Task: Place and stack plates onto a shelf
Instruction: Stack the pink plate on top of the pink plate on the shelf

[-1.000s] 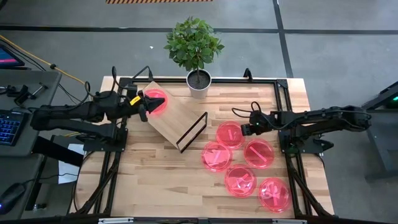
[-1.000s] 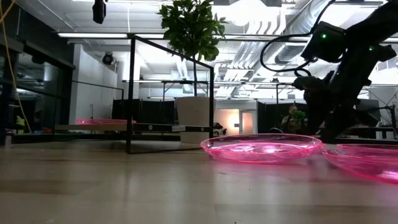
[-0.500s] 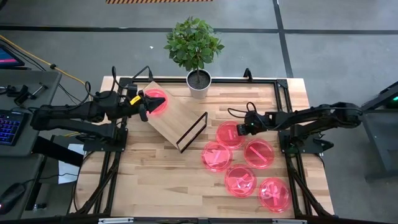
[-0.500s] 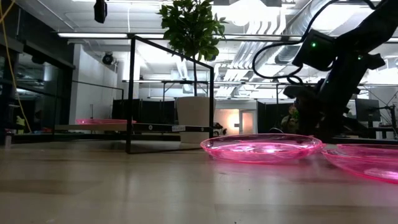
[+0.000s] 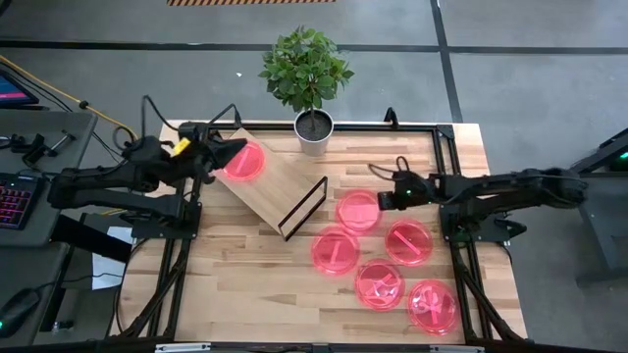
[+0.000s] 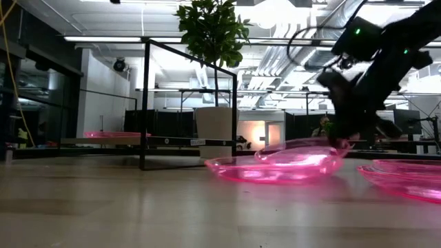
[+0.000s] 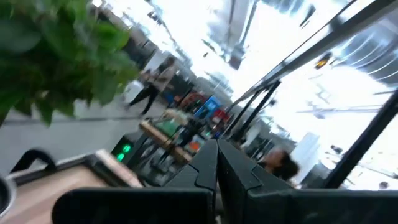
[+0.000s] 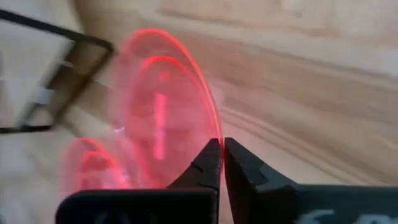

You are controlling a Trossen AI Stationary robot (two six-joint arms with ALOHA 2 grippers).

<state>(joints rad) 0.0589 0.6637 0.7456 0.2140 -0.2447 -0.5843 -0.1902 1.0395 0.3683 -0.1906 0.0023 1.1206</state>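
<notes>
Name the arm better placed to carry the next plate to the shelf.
Right. The right gripper is shut on a plate's rim, lifting one edge. The left gripper is raised high above the shelf and the plate already there.

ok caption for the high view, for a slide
Right gripper lifts a plate by its rim; one plate sits on the shelf.

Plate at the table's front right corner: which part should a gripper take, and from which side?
Take the corner plate by its raised rim, one finger inside, one outside: it lies flat, so nothing else offers a hold. Come from its right, probably; a neighbour plate crowds its left edge. The right gripper grips a tilted plate likewise, by the rim.
</notes>
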